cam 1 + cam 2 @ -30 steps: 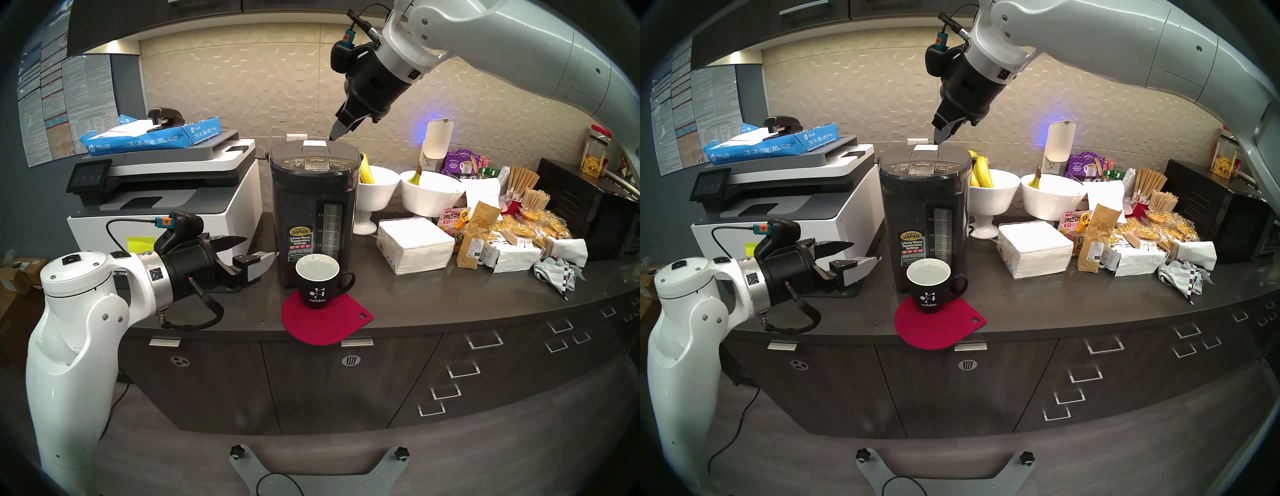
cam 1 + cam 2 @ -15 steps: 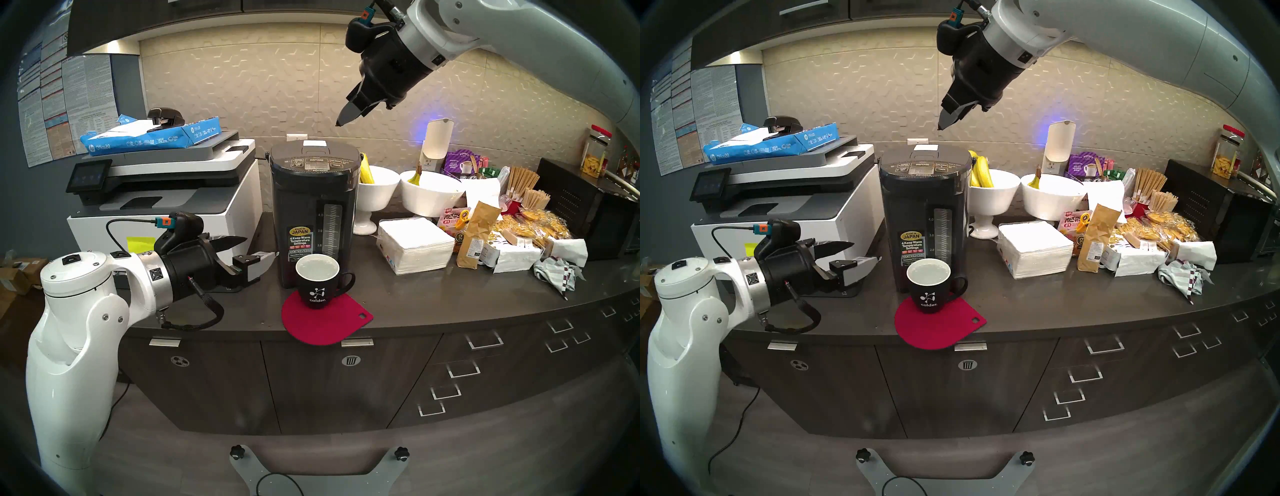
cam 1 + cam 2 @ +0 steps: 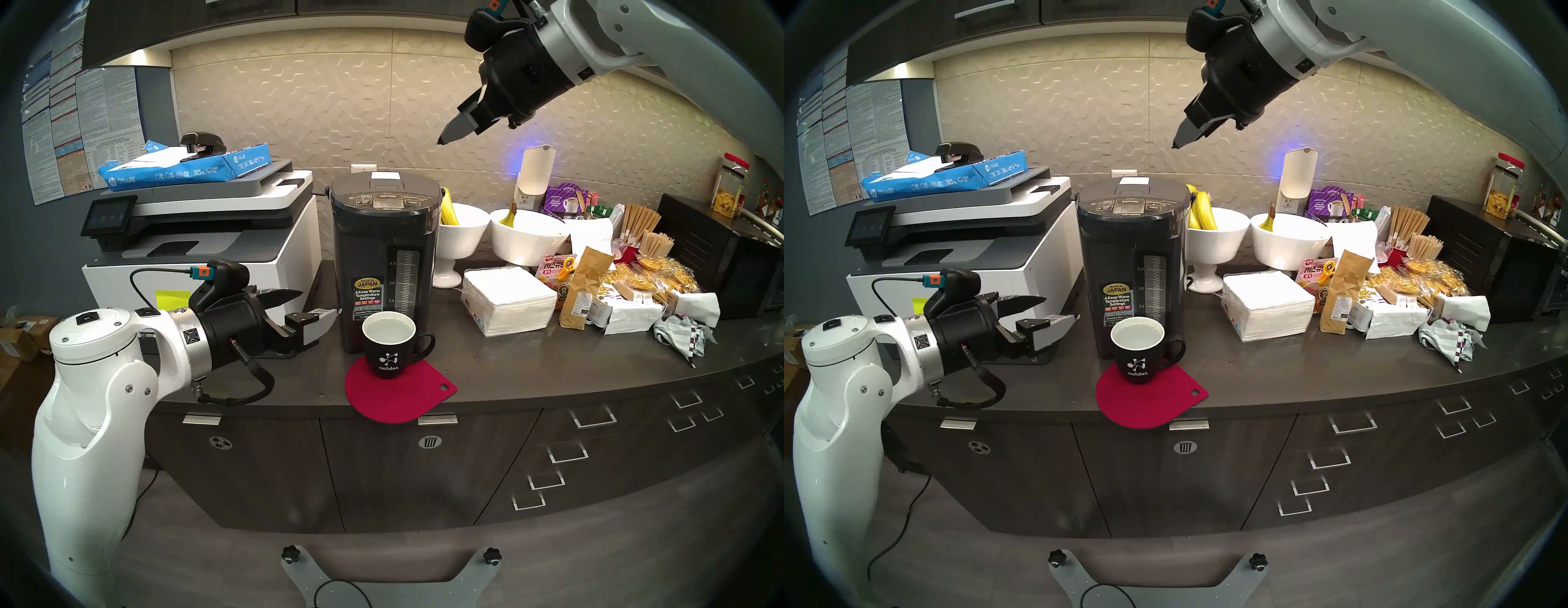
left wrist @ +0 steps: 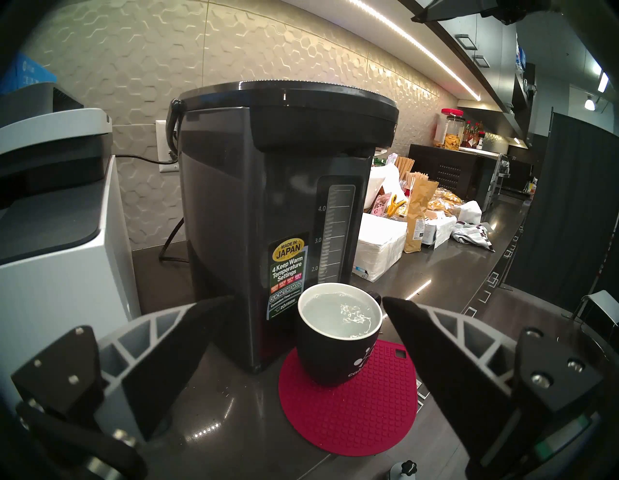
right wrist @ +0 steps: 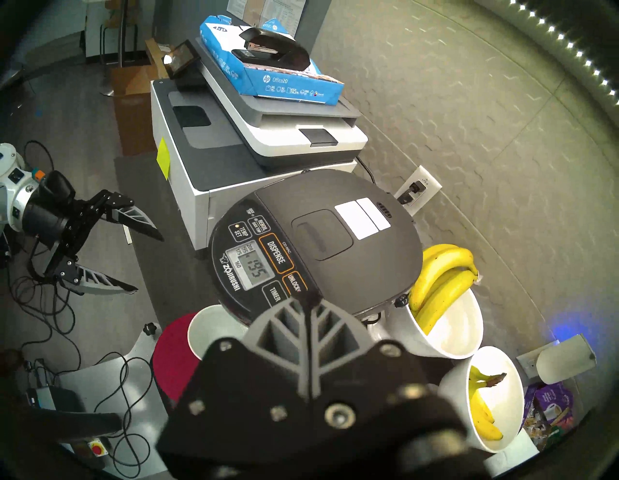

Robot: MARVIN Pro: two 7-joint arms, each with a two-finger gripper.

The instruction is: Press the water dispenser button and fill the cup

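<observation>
- right gripper (image 3: 441, 141): jaws pressed together, nothing between them, tips pointing down and toward the robot's left. Hangs in the air well above and to the right of the water dispenser (image 3: 384, 263), touching nothing.
- button (image 5: 276, 257) marked DISPENSE: on the top panel, below the shut tips and off to their left, well apart. Its long axis runs along the panel's top row, with UNLOCK (image 5: 295, 283) the next button on the side nearer the tips.
- cup (image 3: 388, 344): upright on the red mat (image 3: 399, 392), just in front of the dispenser's base, handle to the robot's right. Wrist view shows clear water close under the rim; looks about full.
- left gripper (image 3: 316, 306): jaws wide apart, empty, roughly level, aimed at the cup from its left. The cup lies just ahead of the open jaws, not between them; no contact.
- Judgement: filling seems done. If the cup is to be picked up, the left arm is far nearer, and the cup sits straight ahead of its open jaws. Another press would fall to the right arm: down and left to the button.
- Risk: water this high would slop with any tilt.
</observation>
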